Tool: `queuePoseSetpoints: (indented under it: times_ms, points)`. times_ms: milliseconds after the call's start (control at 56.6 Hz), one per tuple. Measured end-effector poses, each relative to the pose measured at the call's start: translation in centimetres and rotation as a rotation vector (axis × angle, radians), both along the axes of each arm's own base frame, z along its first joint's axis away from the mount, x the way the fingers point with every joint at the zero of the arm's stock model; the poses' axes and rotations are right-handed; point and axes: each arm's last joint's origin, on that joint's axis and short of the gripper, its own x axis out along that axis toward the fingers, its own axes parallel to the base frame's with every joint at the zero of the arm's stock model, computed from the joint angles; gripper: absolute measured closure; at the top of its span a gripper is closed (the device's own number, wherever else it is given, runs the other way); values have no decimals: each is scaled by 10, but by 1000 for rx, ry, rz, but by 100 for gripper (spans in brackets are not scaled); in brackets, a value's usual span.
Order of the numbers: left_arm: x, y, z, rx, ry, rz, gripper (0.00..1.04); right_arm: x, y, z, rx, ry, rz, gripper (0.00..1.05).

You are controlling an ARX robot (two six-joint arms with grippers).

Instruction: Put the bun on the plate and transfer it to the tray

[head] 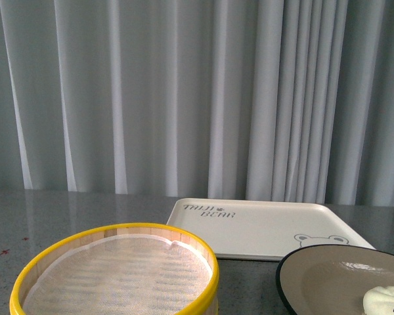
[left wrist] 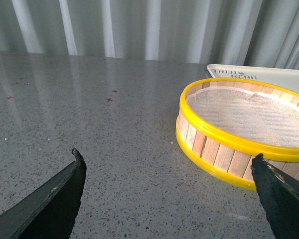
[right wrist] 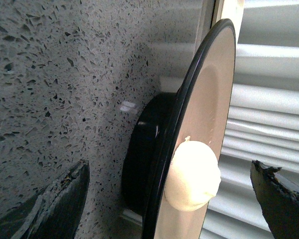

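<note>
The cream-white bun (head: pixel 383 300) lies on the black-rimmed, grey-beige plate (head: pixel 328 275) at the front right of the table. The plate stands just in front of the cream tray (head: pixel 262 226) with its "BEAR" lettering and bear face. In the right wrist view, which is rolled sideways, my right gripper (right wrist: pixel 169 168) is open. The bun (right wrist: pixel 195 175) on the plate (right wrist: pixel 212 109) sits between its two dark fingers, and neither finger touches it. My left gripper (left wrist: pixel 167 158) hangs open over bare tabletop, with nothing between its fingers.
A yellow-rimmed wooden steamer basket (head: pixel 118 269) lined with white cloth stands at the front left, close to my left gripper's finger (left wrist: pixel 276 194). The speckled grey table (left wrist: pixel 89 114) runs back to a pale curtain (head: pixel 197 92).
</note>
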Motion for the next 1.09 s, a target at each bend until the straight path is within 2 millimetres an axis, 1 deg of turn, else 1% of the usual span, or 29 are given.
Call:
queuePoseSetpoints:
  times_ms: [35,71,106,159,194,265,300,318,353,406,547,600,635,830,971,1094]
  points:
    - [0,0,0,0,0,0,7,1,0,0,0,1,-3,9]
    - [0,0,0,0,0,0,7,1,-1,0,1,1,-2,13]
    - [0,0,0,0,0,0,7,2,-1,-1,1,1,-5,20]
    - [0,0,0,0,0,0,7,2,-2,0,1,0,-5,27]
    - [0,0,0,0,0,0,7,3,-2,0,1,-1,-6,35]
    - [0,0,0,0,0,0,7,4,-3,1,0,-3,-7,45]
    - [0,0,0,0,0,0,7,4,-4,2,-3,-4,-9,52]
    - [0,0,0,0,0,0,7,4,-4,2,-4,-4,-10,54]
    - [0,0,0,0,0,0,7,5,-4,2,-7,-5,-11,61]
    - [0,0,0,0,0,0,7,5,-5,2,-7,-5,-14,68]
    - [0,0,0,0,0,0,7,3,-7,-1,-18,0,-15,93]
    - [0,0,0,0,0,0,7,2,-8,-1,-16,-5,-19,100]
    - [0,0,0,0,0,0,7,1,-8,-1,-28,-13,-16,102]
    - [0,0,0,0,0,0,7,-5,-8,7,-41,-45,-25,102]
    - [0,0,0,0,0,0,7,-6,-6,27,-37,-104,-12,102]
    - [0,0,0,0,0,0,7,-1,-6,45,-25,-141,22,102]
